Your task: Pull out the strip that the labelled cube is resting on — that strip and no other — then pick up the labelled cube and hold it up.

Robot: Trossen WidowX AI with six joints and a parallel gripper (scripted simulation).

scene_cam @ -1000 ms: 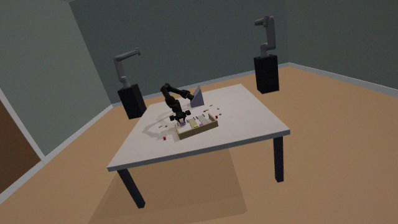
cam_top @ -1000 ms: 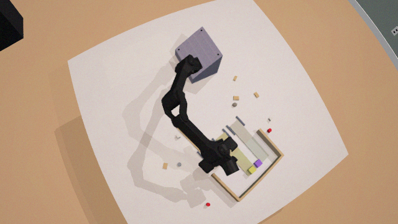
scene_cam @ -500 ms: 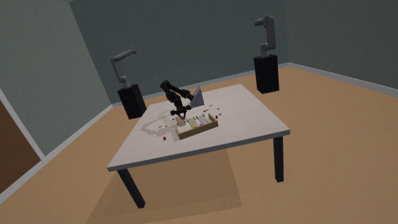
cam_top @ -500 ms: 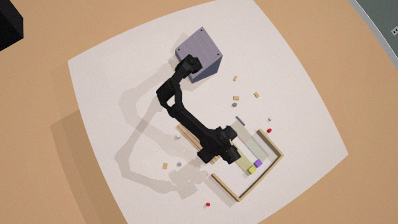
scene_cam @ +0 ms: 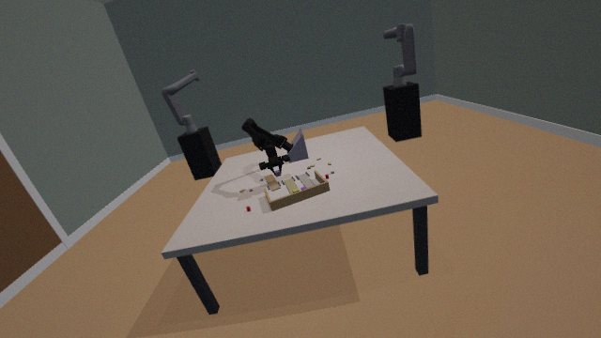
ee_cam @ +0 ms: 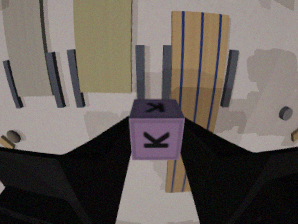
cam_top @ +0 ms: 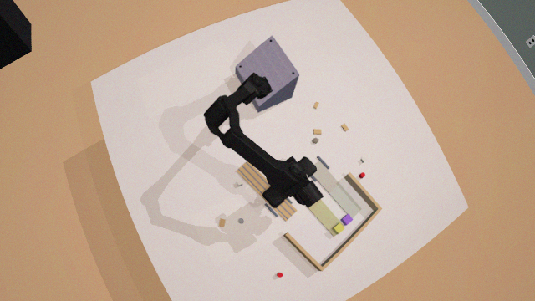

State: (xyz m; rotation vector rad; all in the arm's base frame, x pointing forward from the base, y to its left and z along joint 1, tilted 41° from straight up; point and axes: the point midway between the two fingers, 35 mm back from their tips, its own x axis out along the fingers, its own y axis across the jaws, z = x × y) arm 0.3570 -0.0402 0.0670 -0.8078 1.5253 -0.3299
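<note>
My gripper (scene_cam: 277, 172) (ee_cam: 154, 121) is shut on the purple cube marked K (scene_cam: 277, 174) (ee_cam: 156, 140) and holds it up above the table. In the top view the arm hides the cube and fingers. The tan strip with blue stripes (cam_top: 252, 176) (scene_cam: 271, 182) (ee_cam: 192, 55) lies below, with one part between two dark rails and a long part beyond them. The olive strip (cam_top: 323, 214) (scene_cam: 290, 185) (ee_cam: 103, 50) and the grey strip (cam_top: 333, 184) (ee_cam: 27, 55) lie beside it.
A yellow cube (cam_top: 338, 228) sits at the olive strip's end. Another purple cube (cam_top: 347, 219) is near it. A three-sided wooden wall (cam_top: 303, 252) (scene_cam: 300, 195) bounds the strips' far ends. Dark rails (cam_top: 271, 210) (ee_cam: 230, 77) flank the strips. A grey-purple wedge block (cam_top: 277, 63) stands behind.
</note>
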